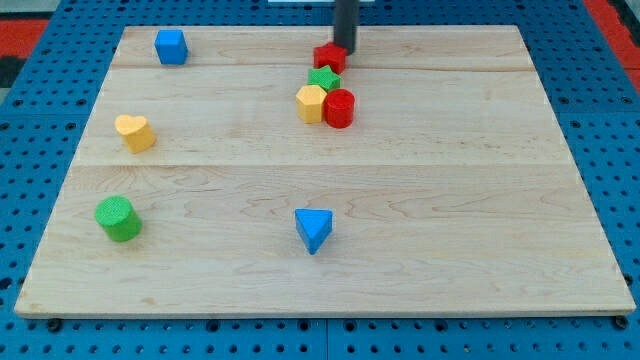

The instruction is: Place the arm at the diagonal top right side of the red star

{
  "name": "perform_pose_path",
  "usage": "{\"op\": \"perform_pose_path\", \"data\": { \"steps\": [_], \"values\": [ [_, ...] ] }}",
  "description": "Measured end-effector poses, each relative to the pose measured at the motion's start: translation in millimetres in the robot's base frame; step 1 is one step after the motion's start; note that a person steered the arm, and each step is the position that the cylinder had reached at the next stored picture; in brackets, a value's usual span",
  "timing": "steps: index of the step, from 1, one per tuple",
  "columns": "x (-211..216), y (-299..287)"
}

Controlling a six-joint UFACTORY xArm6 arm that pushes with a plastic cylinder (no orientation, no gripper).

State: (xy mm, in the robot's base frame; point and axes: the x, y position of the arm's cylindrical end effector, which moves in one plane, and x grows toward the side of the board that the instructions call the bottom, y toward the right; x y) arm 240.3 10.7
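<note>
Upright dark rod, my tip [345, 49] touching the far right corner of the red star block [329, 57], far on the wooden tabletop [420, 200]. No hand, nothing held. Green star block [323, 79] just nearer.

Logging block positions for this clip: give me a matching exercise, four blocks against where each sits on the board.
Blocks:
1. blue cube
2. yellow heart
3. green cylinder
4. blue triangle

Places:
A. bottom middle of the view
B. top left corner area
C. left side, halfway up
D. bottom left

Pairs: 1-B, 2-C, 3-D, 4-A

My tip touches the red star at its upper right, far from all four.
</note>
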Motion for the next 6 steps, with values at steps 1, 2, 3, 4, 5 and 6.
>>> {"op": "perform_pose_path", "data": {
  "steps": [1, 2, 3, 4, 5, 6],
  "values": [
    [0.0, -36.7],
    [5.8, -52.0],
    [12.9, -52.0],
    [-15.6, -45.1],
    [-36.9, -7.4],
    [-37.4, 64.4]
  ]
}}
